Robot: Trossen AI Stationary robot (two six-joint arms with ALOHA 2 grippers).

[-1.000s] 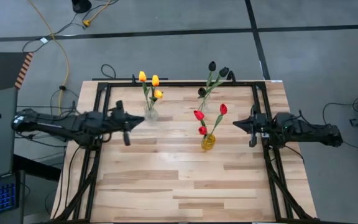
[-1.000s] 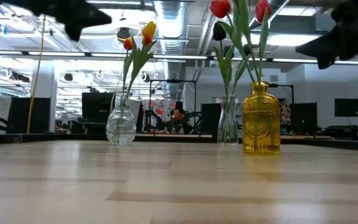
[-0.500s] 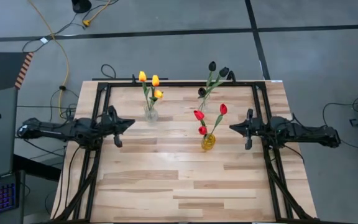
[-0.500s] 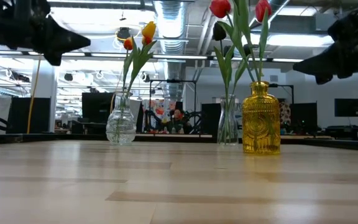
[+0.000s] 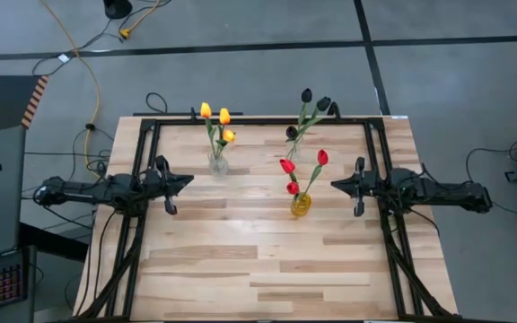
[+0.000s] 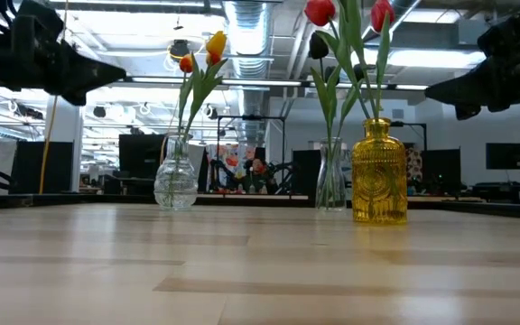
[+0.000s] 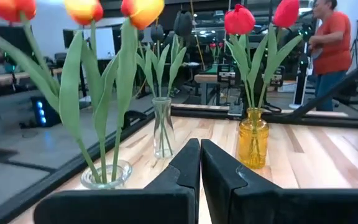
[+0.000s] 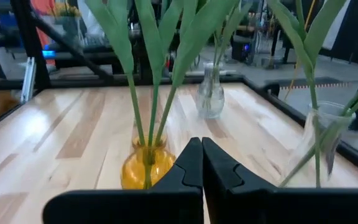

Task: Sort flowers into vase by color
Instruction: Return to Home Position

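Observation:
Three yellow tulips stand with their stems in a round clear vase. Three red tulips stand in a yellow glass vase. Three near-black tulips stand in a tall clear vase toward the far edge. My left gripper hovers shut by the table's left edge, left of the clear round vase. My right gripper hovers shut to the right of the yellow vase. Both are empty.
A black metal frame runs along the table's far, left and right sides. Bare wood tabletop lies open toward the near edge. A person in an orange shirt stands in the room beyond the table.
My left gripper has drawn back toward the table's left edge, away from the yellow tulips' vase, and come lower. My right gripper has shifted slightly toward the near edge. The flowers and vases have stayed still.

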